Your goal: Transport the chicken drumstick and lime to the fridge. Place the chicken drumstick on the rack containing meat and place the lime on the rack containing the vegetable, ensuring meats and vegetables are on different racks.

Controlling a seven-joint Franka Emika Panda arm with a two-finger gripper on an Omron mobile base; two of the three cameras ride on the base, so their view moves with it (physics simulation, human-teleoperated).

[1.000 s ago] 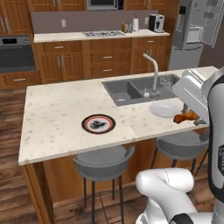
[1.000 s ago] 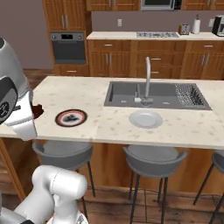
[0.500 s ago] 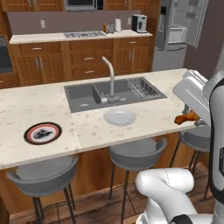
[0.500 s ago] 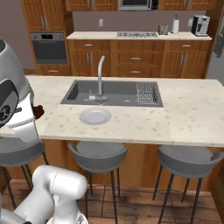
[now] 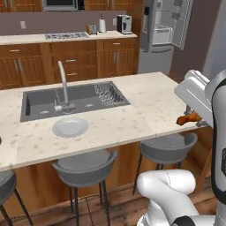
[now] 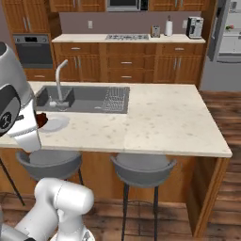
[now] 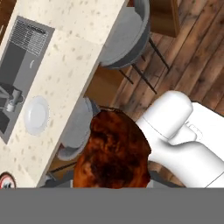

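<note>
The gripper (image 5: 197, 120) is closed on the drumstick (image 5: 188, 118), holding it in the air off the front edge of the island (image 5: 145, 101), above a stool (image 5: 170, 145). In the hand view the drumstick (image 7: 114, 153) sits close to the lens, above the floor and stools. A white plate (image 5: 70, 127) lies on the island in front of the sink (image 5: 66, 99). The fridge (image 5: 165, 31) stands open at the far right, well apart from the arm.
</note>
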